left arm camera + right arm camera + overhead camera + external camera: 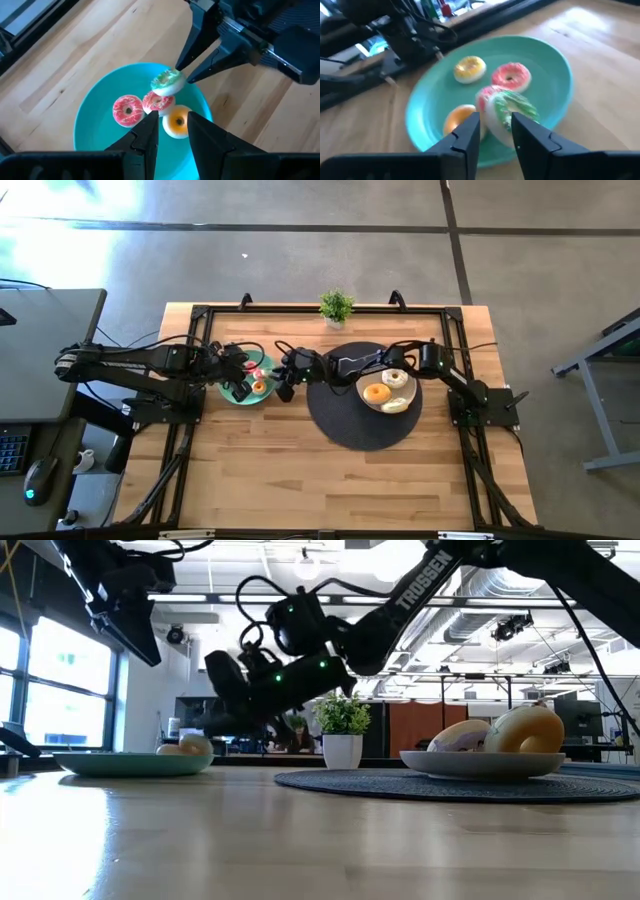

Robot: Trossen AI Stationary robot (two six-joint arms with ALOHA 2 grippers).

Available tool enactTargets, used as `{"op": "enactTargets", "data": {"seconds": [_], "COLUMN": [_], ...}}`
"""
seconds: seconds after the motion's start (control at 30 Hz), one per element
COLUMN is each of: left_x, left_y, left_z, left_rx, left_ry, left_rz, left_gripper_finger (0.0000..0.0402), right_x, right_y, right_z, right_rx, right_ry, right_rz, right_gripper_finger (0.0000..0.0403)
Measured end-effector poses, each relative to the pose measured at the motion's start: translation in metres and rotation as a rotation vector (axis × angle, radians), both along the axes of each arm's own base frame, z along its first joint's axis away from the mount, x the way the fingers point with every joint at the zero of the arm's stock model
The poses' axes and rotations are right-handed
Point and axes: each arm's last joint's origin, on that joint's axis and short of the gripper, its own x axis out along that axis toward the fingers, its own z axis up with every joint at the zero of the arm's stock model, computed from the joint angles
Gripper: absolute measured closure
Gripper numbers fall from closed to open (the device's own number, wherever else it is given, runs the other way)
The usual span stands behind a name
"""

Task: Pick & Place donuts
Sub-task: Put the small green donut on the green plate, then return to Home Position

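A teal plate (232, 392) holds several small donuts: two pink ones (127, 110) (157, 101), a yellow-orange one (176, 122), and another orange one (460, 117). My right gripper (495, 122) reaches over from the table's right and is opening, having just let go of a green-iced donut (512, 111) on the plate. My left gripper (172, 120) hovers open over the plate's left side and touches nothing. A beige plate (404, 394) on a dark round mat (350, 425) carries three larger donuts: orange (376, 392), white (395, 377) and pale yellow (396, 406). My right gripper has its two fingers part open at the green-iced donut's white rim (166, 89). The fingers (181, 65) slant down from the table's right side. The donut is tilted and sits over a pink donut (487, 95); whether it touches that one, I cannot tell.
A small potted plant (336, 307) stands at the table's far edge behind the mat. Black frame rails run along the table's sides. The two grippers are close together over the teal plate. Bare wood lies toward the near edge.
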Motion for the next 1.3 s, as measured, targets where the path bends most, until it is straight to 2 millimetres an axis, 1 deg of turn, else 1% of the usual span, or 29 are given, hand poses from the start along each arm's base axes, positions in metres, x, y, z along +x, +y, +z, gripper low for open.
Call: {"op": "enactTargets", "data": {"seconds": [0.1,0.17,0.23,0.27,0.33,0.43,0.53,0.6,0.67,0.73,0.8,0.9,0.97,1.03,1.17,1.3], "left_x": [0.0,0.0,-0.001,-0.002,-0.008,-0.021,-0.04,-0.057,-0.076,-0.096,-0.112,-0.122,-0.121,-0.117,-0.102,-0.082], "left_y": [0.0,0.0,0.0,0.0,0.001,0.002,0.001,0.002,0.002,0.001,-0.001,-0.002,-0.003,-0.004,-0.007,-0.009], "left_z": [0.0,0.0,0.001,0.002,0.012,0.033,0.052,0.061,0.066,0.066,0.062,0.052,0.046,0.036,0.004,-0.023], "left_rx": [-0.006,-0.003,0.013,0.029,0.055,0.056,0.058,0.058,0.06,0.043,0.03,0.039,0.059,0.092,0.127,0.152], "left_ry": [-0.001,0.001,0.005,0.0,-0.032,-0.105,-0.173,-0.235,-0.316,-0.384,-0.462,-0.597,-0.716,-0.771,-0.745,-0.749], "left_rz": [-0.004,-0.01,-0.021,-0.015,0.003,0.0,-0.02,-0.018,-0.027,-0.081,-0.146,-0.218,-0.249,-0.32,-0.469,-0.525], "left_gripper_finger": [0.03,0.03,0.03,0.03,0.03,0.03,0.03,0.03,0.03,0.03,0.03,0.03,0.03,0.03,0.03,0.03], "right_x": [0.001,0.0,-0.004,-0.008,-0.019,-0.049,-0.09,-0.12,-0.152,-0.186,-0.219,-0.259,-0.279,-0.296,-0.325,-0.347], "right_y": [0.001,0.002,0.005,0.006,0.008,0.016,0.026,0.035,0.044,0.052,0.058,0.063,0.066,0.069,0.076,0.079], "right_z": [0.007,0.02,0.044,0.06,0.093,0.146,0.199,0.223,0.235,0.234,0.225,0.204,0.19,0.177,0.155,0.139], "right_rx": [-0.005,-0.007,-0.009,-0.021,-0.064,-0.179,-0.333,-0.402,-0.453,-0.463,-0.44,-0.395,-0.393,-0.39,-0.346,-0.329], "right_ry": [-0.036,-0.059,-0.083,-0.087,-0.069,0.014,0.074,0.096,0.099,0.096,0.06,-0.056,-0.148,-0.229,-0.341,-0.402], "right_rz": [0.033,0.075,0.136,0.167,0.206,0.212,0.138,0.09,0.063,0.047,0.035,-0.022,-0.039,-0.011,0.087,0.107], "right_gripper_finger": [0.0282,0.028,0.028,0.028,0.0279,0.0279,0.0279,0.0279,0.0279,0.0279,0.0279,0.0279,0.0279,0.0279,0.0279,0.0279]}}
